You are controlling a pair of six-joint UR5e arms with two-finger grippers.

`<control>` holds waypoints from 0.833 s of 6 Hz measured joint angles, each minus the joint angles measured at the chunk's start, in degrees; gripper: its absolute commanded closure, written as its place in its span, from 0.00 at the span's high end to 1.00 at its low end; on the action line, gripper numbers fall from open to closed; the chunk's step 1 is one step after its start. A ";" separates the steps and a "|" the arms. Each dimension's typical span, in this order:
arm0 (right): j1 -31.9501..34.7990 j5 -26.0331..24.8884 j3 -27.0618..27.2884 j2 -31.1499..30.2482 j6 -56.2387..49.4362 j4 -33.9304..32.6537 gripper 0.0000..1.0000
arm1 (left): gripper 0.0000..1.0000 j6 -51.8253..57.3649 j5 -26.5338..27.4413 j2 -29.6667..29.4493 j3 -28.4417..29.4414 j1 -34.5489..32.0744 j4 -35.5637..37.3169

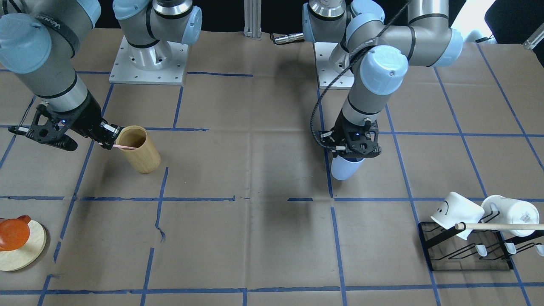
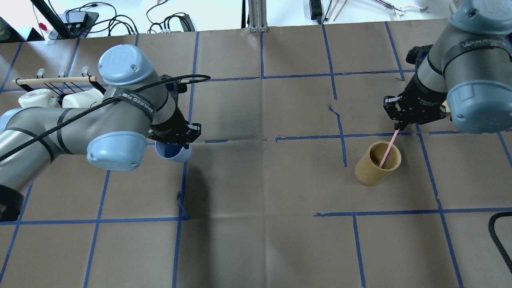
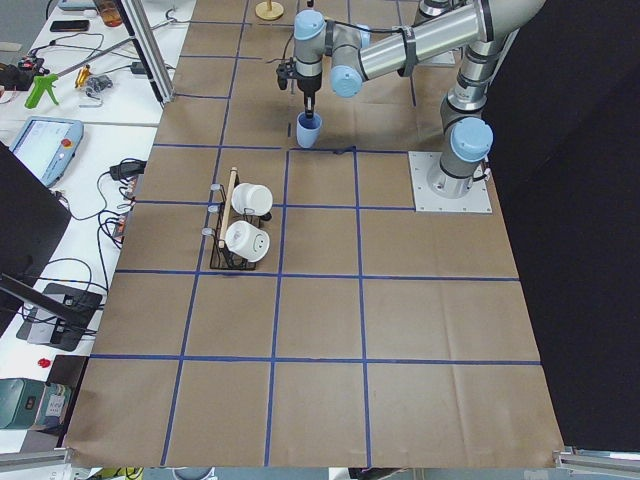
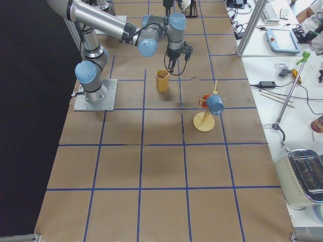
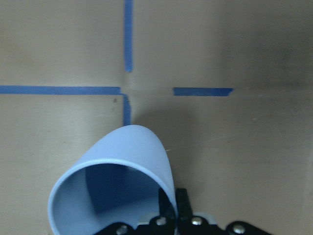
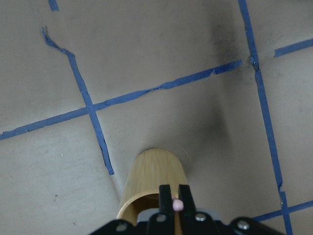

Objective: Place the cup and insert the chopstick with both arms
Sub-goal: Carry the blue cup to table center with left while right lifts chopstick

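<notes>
The light-blue cup (image 2: 173, 152) hangs from my left gripper (image 2: 176, 141), whose fingers are shut on its rim; it also shows in the front view (image 1: 345, 168) and the left wrist view (image 5: 117, 186), a little above the brown paper. My right gripper (image 2: 398, 127) is shut on the top of the pale-pink chopstick (image 2: 387, 149). The stick slants down into the tan wooden cup (image 2: 378, 163). In the front view the chopstick (image 1: 124, 147) crosses the wooden cup's rim (image 1: 138, 148). The right wrist view shows the stick's end (image 6: 178, 204) between the fingers.
A black rack (image 1: 467, 248) with two white mugs (image 1: 457, 212) and a wooden dowel (image 1: 497, 226) stands at the robot's far left. A round wooden stand (image 1: 21, 244) with an orange cup sits at its far right. Blue tape lines cross the paper.
</notes>
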 measured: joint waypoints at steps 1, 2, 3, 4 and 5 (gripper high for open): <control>0.03 -0.03 -4.35 0.24 -0.01 3.32 0.06 | 0.01 -5.29 -0.07 -2.64 2.48 -5.65 0.26; 0.05 0.01 -10.64 0.39 -0.04 9.34 0.06 | 0.01 -10.51 -0.06 -5.44 4.87 -10.31 0.61; 0.09 0.08 -16.95 0.40 -0.23 15.56 0.06 | 0.02 -15.44 -0.05 -8.61 8.22 -13.63 1.49; 0.44 0.14 -22.13 0.36 -0.49 20.77 0.06 | 0.04 -18.89 -0.02 -12.45 12.35 -15.86 2.76; 1.61 0.16 -26.07 0.34 -0.71 24.79 0.06 | 0.04 -20.90 0.10 -16.08 15.93 -17.74 3.54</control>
